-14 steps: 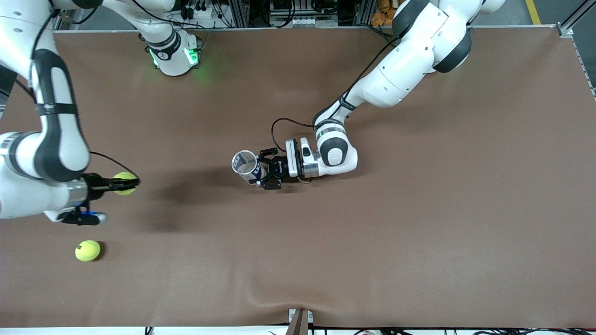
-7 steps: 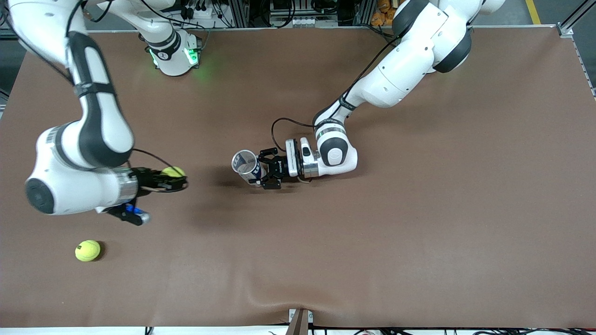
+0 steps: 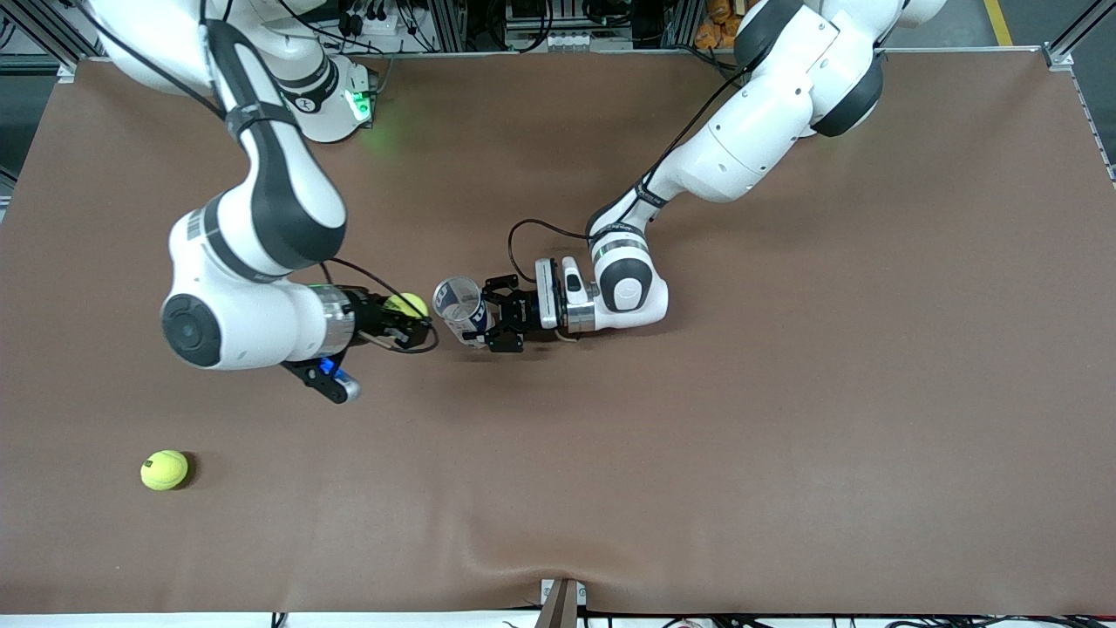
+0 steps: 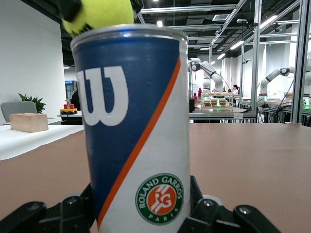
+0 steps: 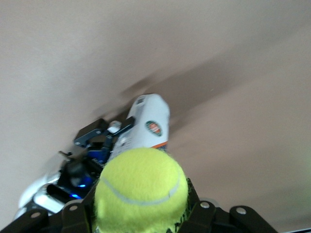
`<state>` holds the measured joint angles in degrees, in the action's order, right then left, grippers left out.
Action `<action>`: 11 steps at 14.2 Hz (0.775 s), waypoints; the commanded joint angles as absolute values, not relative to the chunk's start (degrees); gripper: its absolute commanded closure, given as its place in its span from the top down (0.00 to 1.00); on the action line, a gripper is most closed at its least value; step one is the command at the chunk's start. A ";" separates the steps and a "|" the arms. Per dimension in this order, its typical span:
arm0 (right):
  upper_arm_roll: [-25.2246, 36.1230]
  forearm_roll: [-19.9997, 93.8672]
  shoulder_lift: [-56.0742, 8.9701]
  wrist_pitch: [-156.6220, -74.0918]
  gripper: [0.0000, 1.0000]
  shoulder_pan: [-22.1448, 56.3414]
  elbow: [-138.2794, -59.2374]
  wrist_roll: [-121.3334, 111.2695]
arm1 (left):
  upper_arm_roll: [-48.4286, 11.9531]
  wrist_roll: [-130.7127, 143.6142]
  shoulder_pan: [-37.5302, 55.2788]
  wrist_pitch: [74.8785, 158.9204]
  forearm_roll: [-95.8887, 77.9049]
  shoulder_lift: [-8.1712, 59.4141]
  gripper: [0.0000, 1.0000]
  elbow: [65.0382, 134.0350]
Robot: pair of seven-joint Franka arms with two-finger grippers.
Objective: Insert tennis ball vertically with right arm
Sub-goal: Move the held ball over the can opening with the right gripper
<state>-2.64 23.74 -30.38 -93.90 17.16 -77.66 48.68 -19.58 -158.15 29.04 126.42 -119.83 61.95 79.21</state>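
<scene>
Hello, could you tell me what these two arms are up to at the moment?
The left claw holds an upright blue and white tennis ball can with an open top, standing mid-table. The right claw is shut on a yellow-green tennis ball and carries it just beside the can's rim, toward the right arm's end; the ball is not yet over the opening. A second yellow-green tennis ball lies loose on the brown table, nearer the front camera.

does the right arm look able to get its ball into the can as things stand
Probably yes: the can stands upright in the left end effector, mouth open, and the right end effector holds the ball right beside it.
</scene>
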 commanded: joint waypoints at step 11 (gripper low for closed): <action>-1.76 25.84 -32.08 -95.98 0.51 22.06 -80.51 56.51 | -19.69 -167.87 29.27 124.98 -122.43 63.72 0.71 78.75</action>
<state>-2.39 25.28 -32.40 -95.81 21.59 -79.48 55.73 -19.38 -158.18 29.14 126.13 -119.83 62.72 79.22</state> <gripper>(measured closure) 0.335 0.286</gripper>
